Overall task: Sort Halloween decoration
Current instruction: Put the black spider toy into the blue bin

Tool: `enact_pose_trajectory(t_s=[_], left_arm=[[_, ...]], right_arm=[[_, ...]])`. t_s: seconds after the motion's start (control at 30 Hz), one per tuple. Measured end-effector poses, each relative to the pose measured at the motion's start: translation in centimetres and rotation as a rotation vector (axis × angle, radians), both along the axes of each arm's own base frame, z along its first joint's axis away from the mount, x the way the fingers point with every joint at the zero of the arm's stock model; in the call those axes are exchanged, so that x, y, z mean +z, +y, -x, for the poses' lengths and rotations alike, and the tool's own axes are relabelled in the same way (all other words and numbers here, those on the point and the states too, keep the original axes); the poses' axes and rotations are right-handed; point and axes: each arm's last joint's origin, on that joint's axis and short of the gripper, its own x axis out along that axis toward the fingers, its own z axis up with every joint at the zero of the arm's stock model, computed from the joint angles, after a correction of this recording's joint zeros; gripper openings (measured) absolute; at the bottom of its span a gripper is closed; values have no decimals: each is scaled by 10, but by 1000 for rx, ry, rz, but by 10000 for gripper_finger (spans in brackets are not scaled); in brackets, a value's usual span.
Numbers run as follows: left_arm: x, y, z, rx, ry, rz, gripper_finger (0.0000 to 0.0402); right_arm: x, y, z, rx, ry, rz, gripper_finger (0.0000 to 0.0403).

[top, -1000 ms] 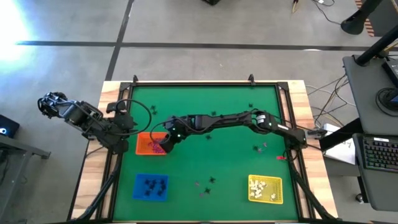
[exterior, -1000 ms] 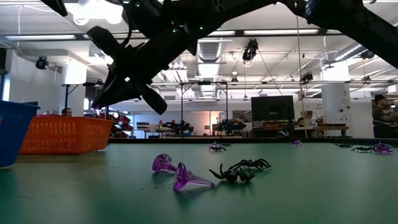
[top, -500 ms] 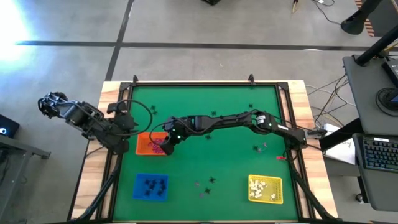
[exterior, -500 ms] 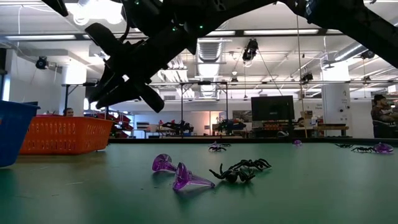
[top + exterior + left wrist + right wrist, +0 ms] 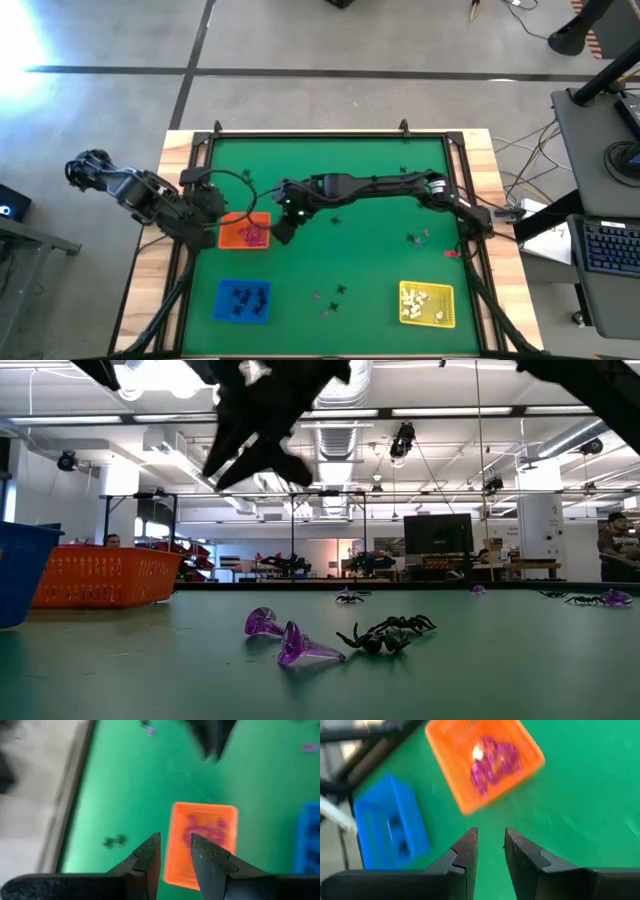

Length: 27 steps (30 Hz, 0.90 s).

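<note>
The right tool [image 5: 283,232] hangs just beside the orange tray [image 5: 226,237], its fingers [image 5: 465,852] parted with nothing between them. Purple trinkets [image 5: 492,760] lie heaped inside that tray; others are scattered over the green table [image 5: 380,260], well apart from the tray, among them purple ones [image 5: 285,638] and a black spider [image 5: 388,632]. To do the next pick well, it should probably lift clear of the tray wall and settle squarely over one loose trinket. The left tool [image 5: 172,852] waits at the tray's other side, fingers slightly apart, empty.

Purple trinkets [image 5: 252,235] heaped in orange tray [image 5: 229,238]; black spiders [image 5: 340,290] scattered.
</note>
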Motion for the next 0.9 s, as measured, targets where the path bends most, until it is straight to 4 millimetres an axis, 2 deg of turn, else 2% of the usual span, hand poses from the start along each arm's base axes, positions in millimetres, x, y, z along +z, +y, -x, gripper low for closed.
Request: enact_pose_trajectory(t_s=[0.27, 0.43, 0.57, 0.67, 0.77, 0.9], left_arm=[[2, 16, 1, 128, -27, -196, 89], [6, 39, 9, 267, -39, -176, 89], [3, 55, 12, 387, -50, -119, 89], [-7, 66, 7, 415, -65, -76, 89], [-27, 78, -1, 437, -54, -28, 89], [-55, 102, -12, 575, -30, -36, 89]], right_arm=[[76, 33, 65, -105, 100, 244, 69], [119, 43, 95, -173, 4, 329, 72], [143, 47, 119, -199, -37, 375, 77], [160, 45, 140, -215, -37, 420, 77], [174, 41, 162, -235, -27, 457, 74], [184, 36, 185, -261, 18, 523, 73]])
